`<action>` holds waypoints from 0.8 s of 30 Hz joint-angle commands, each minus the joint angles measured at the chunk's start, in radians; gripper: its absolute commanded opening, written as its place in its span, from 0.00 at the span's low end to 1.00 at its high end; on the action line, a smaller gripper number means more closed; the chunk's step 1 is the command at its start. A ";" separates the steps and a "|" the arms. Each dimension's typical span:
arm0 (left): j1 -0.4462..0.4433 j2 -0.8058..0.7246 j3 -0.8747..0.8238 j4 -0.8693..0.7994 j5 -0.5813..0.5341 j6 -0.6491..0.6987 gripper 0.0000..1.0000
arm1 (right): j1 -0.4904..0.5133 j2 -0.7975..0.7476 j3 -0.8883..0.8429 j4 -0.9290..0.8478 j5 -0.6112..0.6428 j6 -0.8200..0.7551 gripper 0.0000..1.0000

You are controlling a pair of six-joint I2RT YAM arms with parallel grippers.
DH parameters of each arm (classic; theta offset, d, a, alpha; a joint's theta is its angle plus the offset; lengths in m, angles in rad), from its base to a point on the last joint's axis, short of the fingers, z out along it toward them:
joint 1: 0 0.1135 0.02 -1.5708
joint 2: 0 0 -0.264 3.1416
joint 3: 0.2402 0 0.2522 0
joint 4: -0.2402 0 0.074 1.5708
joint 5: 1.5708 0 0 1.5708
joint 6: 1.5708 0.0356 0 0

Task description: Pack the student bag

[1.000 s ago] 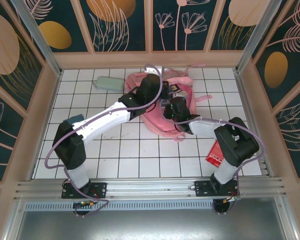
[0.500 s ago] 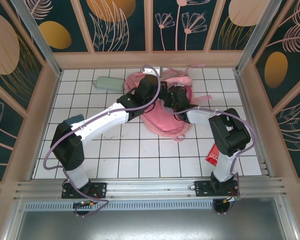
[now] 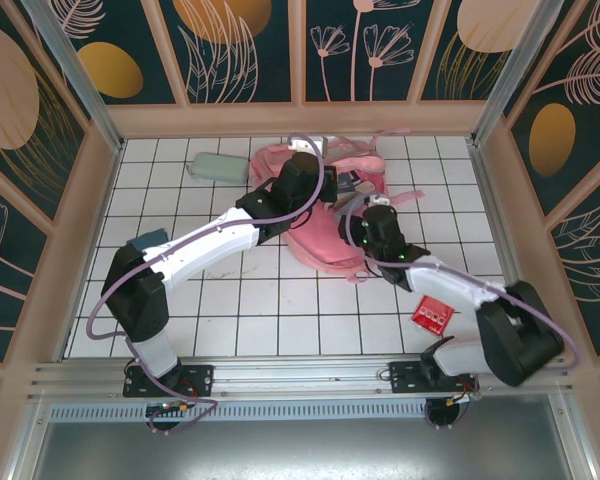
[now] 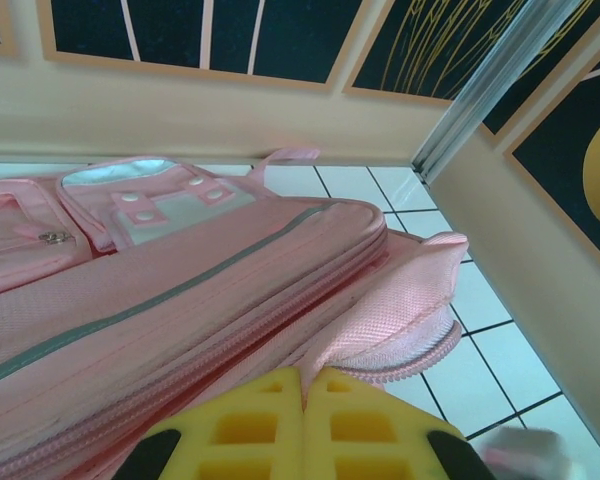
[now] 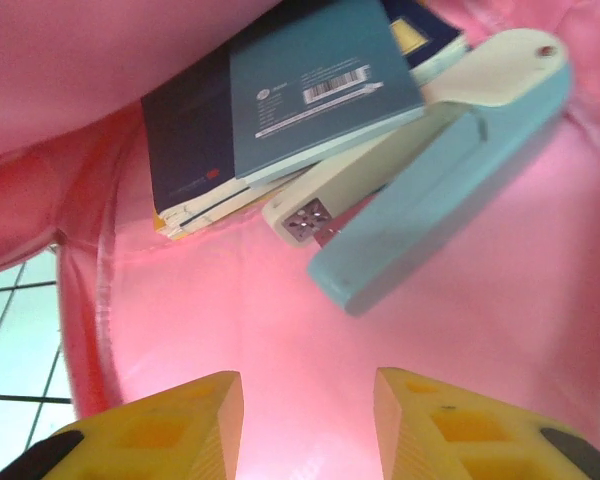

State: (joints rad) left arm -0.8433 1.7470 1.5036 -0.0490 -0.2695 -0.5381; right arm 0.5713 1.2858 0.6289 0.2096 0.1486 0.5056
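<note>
Pink fabric: the student bag [image 3: 318,245] lies at 12 o'clock on the white-tiled bench [image 3: 280,320], with its mouth turned toward the right arm.
Left jaws: closed on a fold of the bag's rim. In the left wrist view the pink cloth is nipped between the yellow pads [image 4: 250,430], which holds the mouth up.
Right jaws: apart with nothing between them, poised at the bag's mouth and facing the pink lining.
Inside the bag: a pale blue stapler [image 5: 450,200] rests against a dark blue notebook [image 5: 310,90], both at 12 o'clock in the right wrist view.
Risk, slipping fold: only a thin fold is pinched. If it pulls free, the mouth would likely sag shut over the contents and the right jaws.
Risk, snagging: an open finger could hook the lining or a loose strap and drag the bag, and the stapler might slide out.
Around: a mint-green pencil case [image 3: 216,165] sits at 10 o'clock, a flat red packet [image 3: 432,316] at 4 o'clock beside the right arm, and a dark teal item [image 3: 150,238] at 9 o'clock.
In the way: the left forearm runs from 8 o'clock up to the bag, between the right arm and both the pencil case and the teal item.
</note>
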 commanded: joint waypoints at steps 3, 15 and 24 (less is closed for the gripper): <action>0.000 -0.053 -0.012 0.084 -0.009 0.016 0.00 | 0.004 -0.233 -0.124 -0.232 0.136 0.125 0.47; 0.000 -0.127 -0.117 0.137 0.068 0.020 0.00 | -0.167 -0.634 -0.276 -0.704 0.308 0.437 0.92; 0.001 -0.156 -0.165 0.156 0.079 0.037 0.00 | -0.422 -0.551 -0.286 -0.735 0.261 0.516 0.99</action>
State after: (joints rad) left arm -0.8436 1.6535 1.3407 0.0147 -0.1883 -0.5152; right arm 0.2184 0.6987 0.3588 -0.5037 0.4389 0.9993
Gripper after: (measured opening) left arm 0.063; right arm 0.986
